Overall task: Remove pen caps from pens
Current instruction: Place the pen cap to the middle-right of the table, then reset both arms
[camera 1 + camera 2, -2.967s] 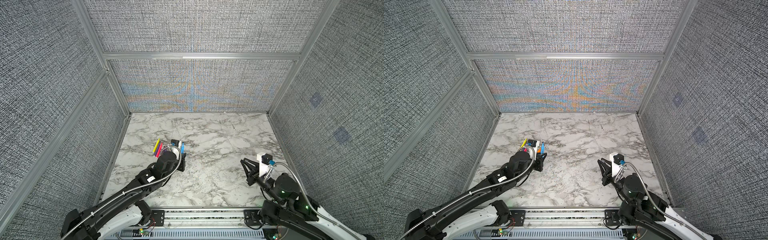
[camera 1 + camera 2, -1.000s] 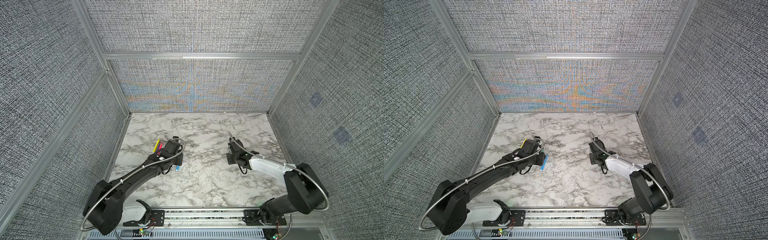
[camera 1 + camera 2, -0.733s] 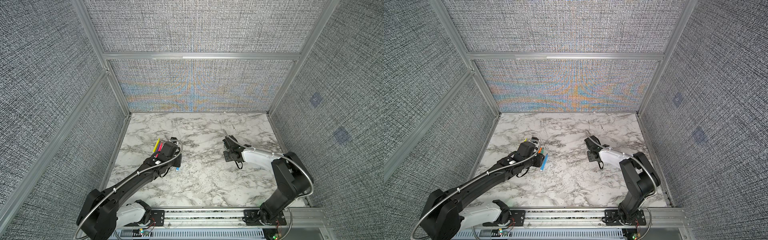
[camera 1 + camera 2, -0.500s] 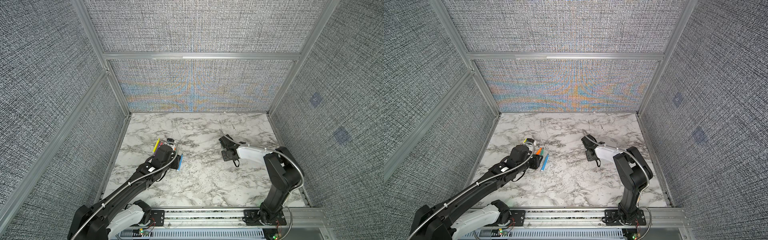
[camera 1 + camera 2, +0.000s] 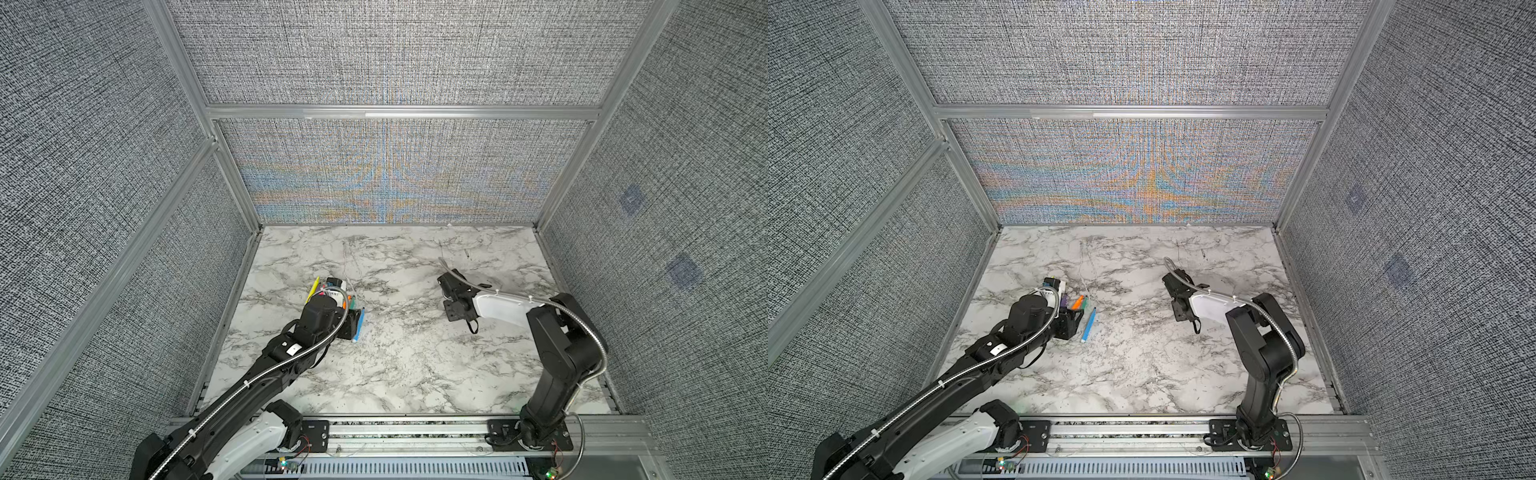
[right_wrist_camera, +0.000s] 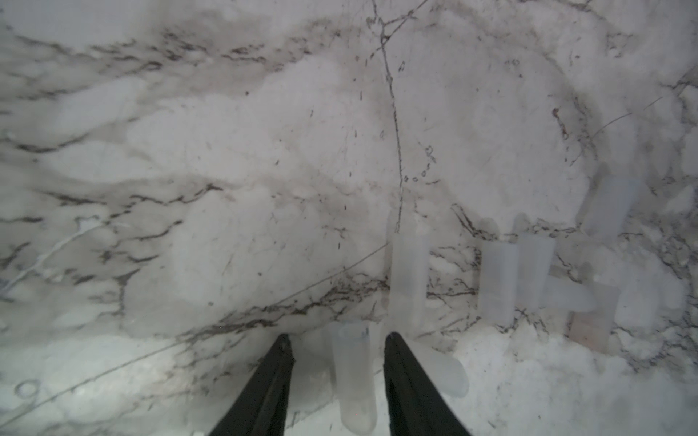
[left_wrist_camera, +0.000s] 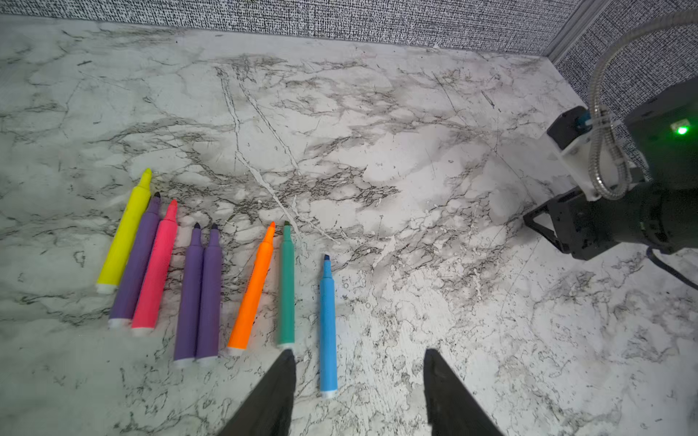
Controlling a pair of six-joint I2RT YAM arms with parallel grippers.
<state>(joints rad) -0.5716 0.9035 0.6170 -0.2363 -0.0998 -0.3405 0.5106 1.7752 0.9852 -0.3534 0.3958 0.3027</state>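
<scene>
Several uncapped pens lie in a row on the marble table (image 7: 415, 188): yellow (image 7: 124, 230), purple (image 7: 138, 260), pink (image 7: 156, 268), two more purple (image 7: 200, 294), orange (image 7: 253, 290), green (image 7: 287, 287) and blue (image 7: 328, 328). My left gripper (image 7: 358, 355) is open and holds nothing; the blue pen (image 5: 358, 325) (image 5: 1089, 325) lies between its fingers, nearer one of them. My right gripper (image 6: 337, 337) is open low over the table. A clear pen cap (image 6: 355, 377) lies between its fingers, touching neither. Several more clear pen caps (image 6: 494, 283) lie beside it.
Fabric walls with metal frames enclose the table on three sides. The pens lie near the left wall, under my left arm (image 5: 291, 353). My right arm (image 5: 552, 332) reaches in from the front right over the caps.
My right gripper has opened and let go of the clear cap. My left gripper has opened wider and drawn back a little from the pen row. The right arm has stayed in place.
</scene>
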